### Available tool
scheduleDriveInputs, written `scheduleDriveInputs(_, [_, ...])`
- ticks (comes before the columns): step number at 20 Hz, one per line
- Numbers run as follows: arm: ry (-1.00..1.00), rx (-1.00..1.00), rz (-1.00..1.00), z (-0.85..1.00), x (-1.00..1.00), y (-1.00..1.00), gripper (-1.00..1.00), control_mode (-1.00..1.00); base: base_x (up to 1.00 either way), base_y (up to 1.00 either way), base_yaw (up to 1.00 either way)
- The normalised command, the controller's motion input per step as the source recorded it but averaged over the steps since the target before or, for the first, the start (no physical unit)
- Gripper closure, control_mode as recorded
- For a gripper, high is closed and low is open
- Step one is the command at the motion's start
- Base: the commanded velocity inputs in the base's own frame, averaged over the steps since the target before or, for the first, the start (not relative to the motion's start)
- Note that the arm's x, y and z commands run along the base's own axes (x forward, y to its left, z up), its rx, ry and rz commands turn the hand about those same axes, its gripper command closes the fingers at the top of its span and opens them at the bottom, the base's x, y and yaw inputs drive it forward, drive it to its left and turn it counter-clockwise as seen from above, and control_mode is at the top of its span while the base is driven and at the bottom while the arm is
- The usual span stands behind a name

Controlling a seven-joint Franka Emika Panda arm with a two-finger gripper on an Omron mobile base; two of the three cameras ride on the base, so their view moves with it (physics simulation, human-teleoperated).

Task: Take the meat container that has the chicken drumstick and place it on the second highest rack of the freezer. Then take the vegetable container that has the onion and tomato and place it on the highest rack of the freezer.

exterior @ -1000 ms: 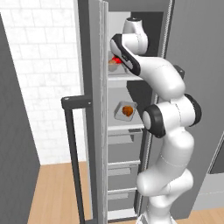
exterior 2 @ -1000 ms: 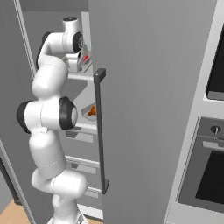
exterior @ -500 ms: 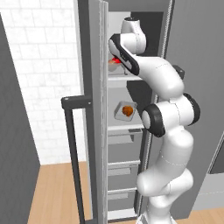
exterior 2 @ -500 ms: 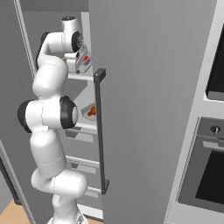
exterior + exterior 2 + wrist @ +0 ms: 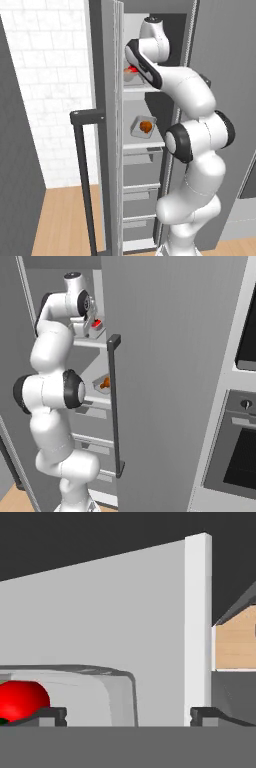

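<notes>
The freezer (image 5: 192, 30) stands open. On its highest rack (image 5: 134, 90) sits the vegetable container (image 5: 116, 684) with the red tomato (image 5: 20, 699) inside; the onion is partly hidden. My gripper (image 5: 127, 716) is open at that container, its fingertips (image 5: 50, 714) spread wide, one by the tomato, the other past the container's wall. From the right base view the tomato (image 5: 98, 323) shows beside my hand (image 5: 85, 323). One shelf down, the meat container (image 5: 143, 126) holds the chicken drumstick (image 5: 146, 126), also the drumstick (image 5: 104, 384) in the right view.
The freezer door (image 5: 165, 381) with its dark bar handle (image 5: 114, 406) hangs close on the arm's right. Another dark handle (image 5: 84, 175) stands at the left. Grey drawers (image 5: 136, 192) lie below the shelves. An oven (image 5: 242, 456) is at the far right.
The jaws have gone from shut to wide open, letting go of the vegetable container on the top shelf. The arm has hardly moved.
</notes>
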Motion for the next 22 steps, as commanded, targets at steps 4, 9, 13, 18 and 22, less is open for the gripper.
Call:
scheduleDriveInputs(4, [-0.27, 0.0, 0.02, -0.1, -0.49, 0.0, -1.0, -1.0, 0.0, 0.0, 0.0])
scheduleDriveInputs(9, [-0.22, 0.0, 0.1, 0.03, -0.61, 0.0, -1.0, -1.0, 0.0, 0.0, 0.0])
scheduleDriveInputs(13, [-0.13, 0.0, 0.16, 0.32, -1.0, 0.0, -1.0, -1.0, 0.0, 0.0, 0.0])
scheduleDriveInputs(18, [-0.06, 0.0, 0.08, 0.08, -1.0, 0.0, -1.0, -1.0, 0.0, 0.0, 0.0])
scheduleDriveInputs(22, [0.0, 0.0, 0.0, -0.24, -1.0, 0.0, -1.0, -1.0, 0.0, 0.0, 0.0])
